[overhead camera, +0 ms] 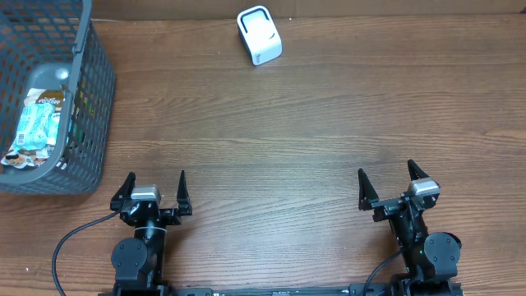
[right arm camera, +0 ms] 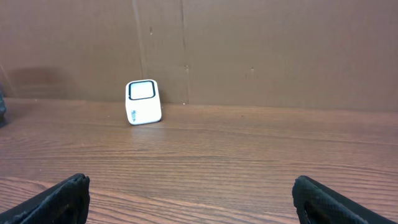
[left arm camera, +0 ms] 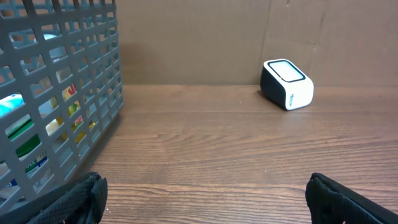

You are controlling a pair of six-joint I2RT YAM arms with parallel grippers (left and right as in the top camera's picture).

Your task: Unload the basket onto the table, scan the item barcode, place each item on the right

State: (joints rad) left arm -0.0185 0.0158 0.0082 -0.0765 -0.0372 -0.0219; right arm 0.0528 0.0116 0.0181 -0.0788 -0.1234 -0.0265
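Basket [overhead camera: 90, 99], 10 o'clock, overhead: cut by left and top edges. Packets [overhead camera: 37, 123] inside: part-hidden behind mesh and one another; print too small to read. Scanner [overhead camera: 259, 35], 12 o'clock: side marking illegible. Left pincer [left arm camera: 204, 196] and right pincer [right arm camera: 189, 196], wrist views: cropped by bottom edge at 7 and 5 o'clock, only dark finger ends showing.

The tabletop [overhead camera: 288, 140] lay bare through its middle and right side. A grey basket [overhead camera: 94, 107] blocked the far-left corner, and a white scanner [overhead camera: 259, 35] stood by the far edge.
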